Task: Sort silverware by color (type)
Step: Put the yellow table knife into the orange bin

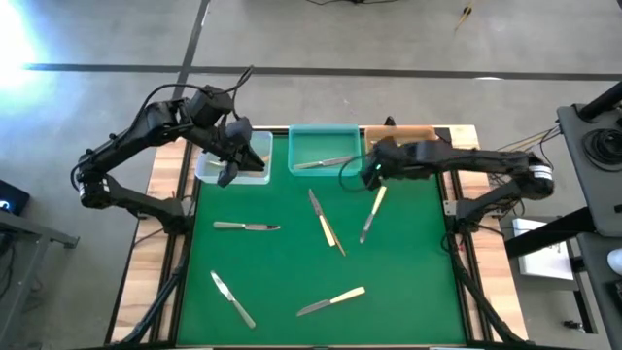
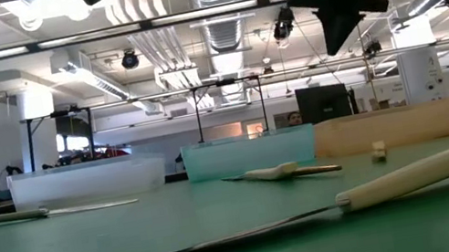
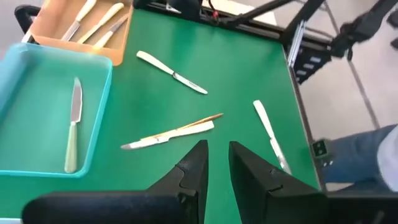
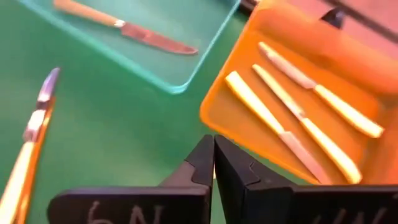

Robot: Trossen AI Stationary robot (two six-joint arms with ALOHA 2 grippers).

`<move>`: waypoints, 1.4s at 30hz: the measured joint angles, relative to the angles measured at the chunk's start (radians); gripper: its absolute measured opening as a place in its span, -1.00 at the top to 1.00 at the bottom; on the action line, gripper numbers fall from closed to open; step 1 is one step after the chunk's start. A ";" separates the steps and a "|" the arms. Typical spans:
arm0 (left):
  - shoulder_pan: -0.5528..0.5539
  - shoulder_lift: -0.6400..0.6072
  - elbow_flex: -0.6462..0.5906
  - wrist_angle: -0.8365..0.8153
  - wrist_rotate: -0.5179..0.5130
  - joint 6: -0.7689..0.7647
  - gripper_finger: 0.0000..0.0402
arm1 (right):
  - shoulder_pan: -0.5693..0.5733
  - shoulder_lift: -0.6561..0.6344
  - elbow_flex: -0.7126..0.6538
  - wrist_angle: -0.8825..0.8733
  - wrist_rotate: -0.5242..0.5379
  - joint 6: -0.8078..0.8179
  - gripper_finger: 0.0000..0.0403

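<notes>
Several knives lie flat on the green mat: two pale-green-handled ones (image 1: 246, 226) (image 1: 233, 298), two cream-handled ones (image 1: 330, 301) (image 1: 372, 214), and a cream one crossed with a gold one (image 1: 326, 224). My left gripper (image 1: 230, 165) hovers open over the clear bin (image 1: 255, 171), holding nothing; its fingers (image 3: 194, 168) stand apart. My right gripper (image 1: 372, 173) is shut and empty above the mat beside the amber bin (image 4: 249, 127). That bin holds three cream-handled knives (image 4: 292, 134). The teal bin (image 1: 323, 136) holds one knife (image 1: 326, 162).
The three bins stand in a row along the mat's far edge: clear, teal, amber (image 1: 413, 133). Wooden table strips and dark frame rails (image 1: 180, 224) flank the mat. A person's leg (image 3: 360, 155) shows past the table's edge. Bare mat lies between the knives.
</notes>
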 joint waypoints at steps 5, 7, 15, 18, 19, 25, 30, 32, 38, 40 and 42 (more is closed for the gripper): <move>-0.002 0.000 0.000 0.018 0.000 -0.072 0.77 | 0.003 -0.021 -0.050 0.014 -0.143 -0.033 0.97; -0.002 0.000 0.000 0.020 0.000 -0.086 0.77 | 0.002 -0.009 -0.086 0.022 -0.189 -0.037 0.96; -0.002 0.001 0.000 0.023 0.000 -0.125 0.77 | -0.016 0.024 -0.209 0.061 -0.243 0.115 0.80; -0.002 0.001 0.000 0.022 0.000 -0.111 0.77 | -0.018 0.025 -0.239 0.103 -0.237 0.200 0.68; -0.002 0.002 0.000 0.022 0.000 -0.102 0.77 | -0.020 0.025 -0.247 0.126 -0.236 0.232 0.63; -0.002 0.002 0.000 -0.018 0.000 -0.014 0.77 | -0.021 0.048 -0.300 0.159 -0.190 0.571 0.36; -0.002 0.002 0.000 -0.066 -0.001 0.084 0.77 | -0.020 0.113 -0.348 0.184 -0.186 0.702 0.22; -0.001 0.002 0.000 -0.069 -0.001 0.107 0.77 | -0.020 0.138 -0.351 0.208 -0.184 0.740 0.19; 0.000 0.002 0.000 -0.104 -0.002 0.161 0.77 | -0.024 0.190 -0.351 0.318 -0.181 0.746 0.19; 0.000 0.002 0.000 -0.120 -0.007 0.173 0.77 | -0.037 0.213 -0.351 0.326 -0.176 0.738 0.20; 0.000 0.002 0.000 -0.128 -0.029 0.178 0.77 | -0.054 0.240 -0.351 0.320 -0.176 0.737 0.22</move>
